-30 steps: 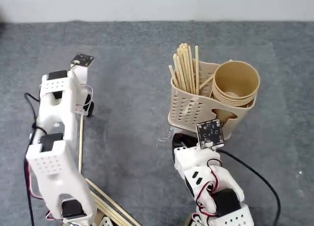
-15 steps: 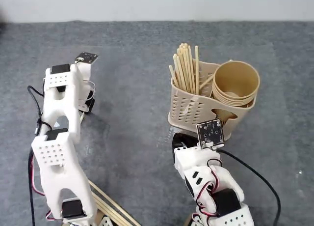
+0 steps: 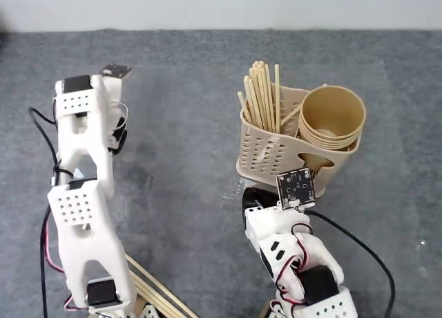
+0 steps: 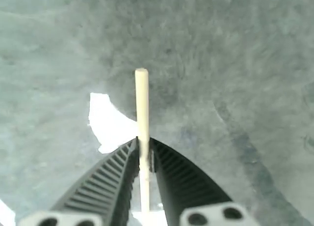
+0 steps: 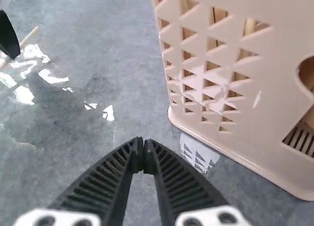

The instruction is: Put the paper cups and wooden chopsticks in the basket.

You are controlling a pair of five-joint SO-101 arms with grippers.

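On the grey mat (image 3: 186, 90), the left arm (image 3: 79, 159) rises over the left side and, seen from above, covers its own gripper. At its base a few loose chopsticks (image 3: 155, 290) lie flat, partly under the arm and cut off by the lower edge of the high view. The left wrist view shows the left gripper (image 4: 143, 143) with its jaws clamped on a single chopstick (image 4: 142, 103). The stick runs straight out past the fingertips over the mat, its rear part is visible between the jaws, and whether its far end touches the mat cannot be told. Toward the right the basket (image 3: 276, 159) stands upright, with a bundle of chopsticks (image 3: 261, 93) on end in its left compartment and nested paper cups (image 3: 333, 117) in its right one. The right arm (image 3: 290, 249) sits just in front of it, its wrist board overlapping the basket's lower wall. The right gripper (image 5: 143, 155) has its jaws pressed together on nothing, low over the mat, near the basket's lattice wall but apart from it
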